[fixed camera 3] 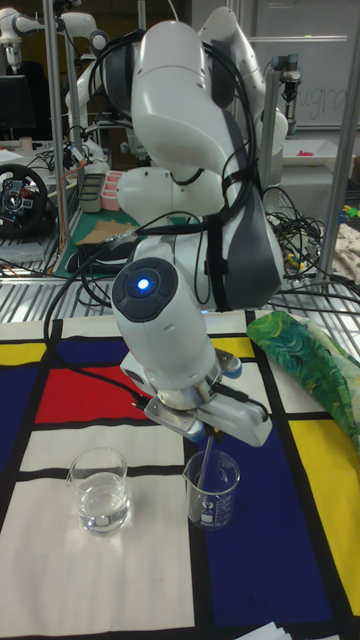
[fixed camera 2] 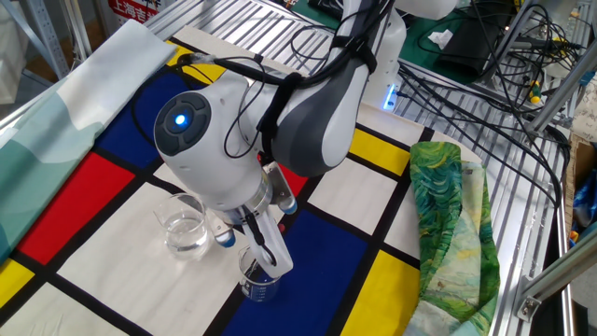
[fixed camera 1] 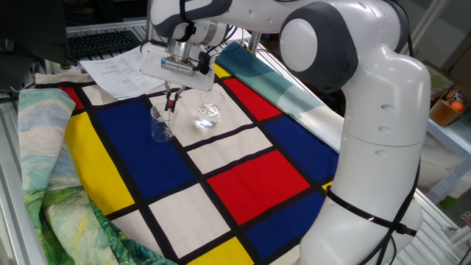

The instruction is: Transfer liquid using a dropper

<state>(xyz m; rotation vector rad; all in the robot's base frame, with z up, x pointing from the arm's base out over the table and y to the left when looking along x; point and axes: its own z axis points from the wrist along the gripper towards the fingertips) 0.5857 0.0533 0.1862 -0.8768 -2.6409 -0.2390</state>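
Note:
My gripper hangs over the small clear beaker and is shut on the dropper, whose red bulb shows between the fingers. In the tall fixed view the gripper sits just above the beaker, and the dropper's slim tube reaches down inside it. Beside the beaker stands a rounder glass holding clear liquid. In the other fixed view the fingers hide most of the dropper above the beaker; the rounder glass stands to its left.
Both glasses stand on a checked cloth of blue, red, yellow and white squares. Papers lie behind the gripper. A green patterned cloth is bunched at the table's side. Cables run behind the arm's base.

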